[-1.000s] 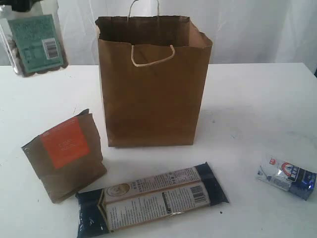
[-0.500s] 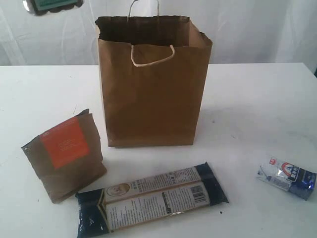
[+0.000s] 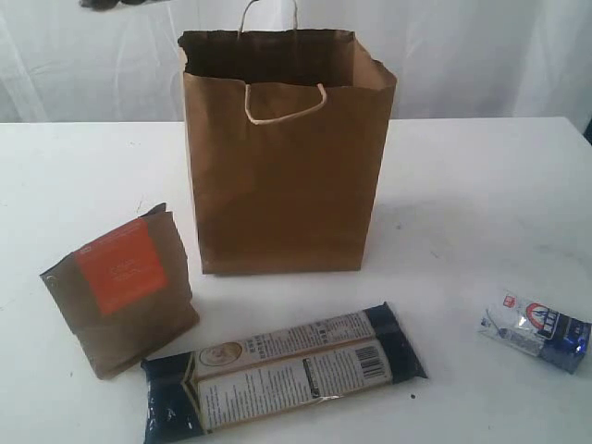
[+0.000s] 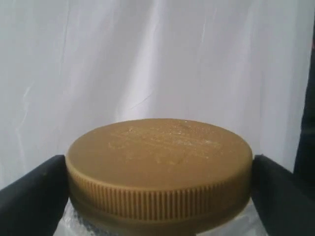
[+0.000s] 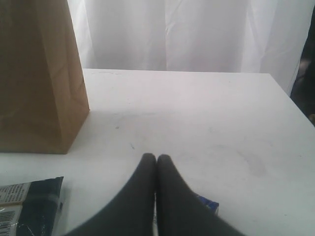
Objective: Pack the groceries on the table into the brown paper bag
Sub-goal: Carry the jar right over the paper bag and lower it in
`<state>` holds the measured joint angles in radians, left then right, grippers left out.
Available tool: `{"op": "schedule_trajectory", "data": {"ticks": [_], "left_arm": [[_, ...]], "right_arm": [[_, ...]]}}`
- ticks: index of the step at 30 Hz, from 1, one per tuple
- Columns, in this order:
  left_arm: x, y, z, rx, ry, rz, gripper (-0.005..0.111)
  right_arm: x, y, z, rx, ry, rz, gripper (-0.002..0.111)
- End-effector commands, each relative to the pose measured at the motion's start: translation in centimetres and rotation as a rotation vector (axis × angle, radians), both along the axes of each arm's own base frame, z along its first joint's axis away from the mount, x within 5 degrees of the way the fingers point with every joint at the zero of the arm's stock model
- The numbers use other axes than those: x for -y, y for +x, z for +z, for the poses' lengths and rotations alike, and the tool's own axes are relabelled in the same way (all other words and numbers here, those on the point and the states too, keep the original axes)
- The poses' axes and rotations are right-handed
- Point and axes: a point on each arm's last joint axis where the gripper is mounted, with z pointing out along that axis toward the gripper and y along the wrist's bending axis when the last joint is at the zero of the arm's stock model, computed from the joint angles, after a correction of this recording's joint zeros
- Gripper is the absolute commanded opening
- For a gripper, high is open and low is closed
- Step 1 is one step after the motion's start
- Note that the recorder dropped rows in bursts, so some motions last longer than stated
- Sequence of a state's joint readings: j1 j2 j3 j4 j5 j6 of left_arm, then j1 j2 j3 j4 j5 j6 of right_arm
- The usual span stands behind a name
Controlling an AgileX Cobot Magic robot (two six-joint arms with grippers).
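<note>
The gold-lidded clear jar (image 4: 158, 162) sits between my left gripper's (image 4: 158, 196) black fingers (image 4: 29, 196), which are shut on its lid. In the exterior view only the jar's bottom (image 3: 125, 4) shows, at the top edge left of the brown paper bag (image 3: 287, 176), which stands upright and open. On the table (image 3: 481, 194) lie the brown pouch with orange label (image 3: 120, 291), the long dark-blue packet (image 3: 282, 375) and the small blue-silver packet (image 3: 536, 330). My right gripper (image 5: 156, 158) is shut and empty, low over the table, with a corner of the small packet (image 5: 209, 204) peeking from under it.
A white curtain hangs behind the table. In the right wrist view the bag (image 5: 39, 78) stands to one side and an end of the long packet (image 5: 29, 206) lies near the fingers. The table's far edge (image 5: 197, 72) runs along the curtain.
The jar has risen in my left gripper and drifted right, from partly showing at the top left to almost out of the exterior view. Everything on the table stays put.
</note>
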<state>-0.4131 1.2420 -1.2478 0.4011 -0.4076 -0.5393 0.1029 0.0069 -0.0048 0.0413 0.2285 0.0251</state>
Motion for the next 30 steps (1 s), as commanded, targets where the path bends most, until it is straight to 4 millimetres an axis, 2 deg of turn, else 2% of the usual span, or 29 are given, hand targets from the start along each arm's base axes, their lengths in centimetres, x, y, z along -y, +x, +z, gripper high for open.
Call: {"op": "schedule_trajectory", "data": {"ticks": [1,10,22,26,30], "left_arm": [[1.3,-0.4,0.6,0.073,-0.038,-0.073,0.000],[3.6,1.1,-1.1,0.056,-0.017,-0.127,0.000],[6.3,1.9,-2.9,0.088,0.055,-0.182,0.000],[6.8,2.5,-3.7,0.082,0.081,-0.176,0.000],[7.3,3.1,-3.7,0.105,0.115,-0.165,0.000]], "right_arm": [[0.0,0.0,-0.1,0.010,-0.006,-0.005,0.000],[0.0,0.0,-0.1,0.010,-0.006,-0.005,0.000],[0.0,0.0,-0.1,0.010,-0.006,-0.005,0.000],[0.0,0.0,-0.1,0.010,-0.006,-0.005,0.000],[0.0,0.0,-0.1,0.010,-0.006,-0.005,0.000]]}}
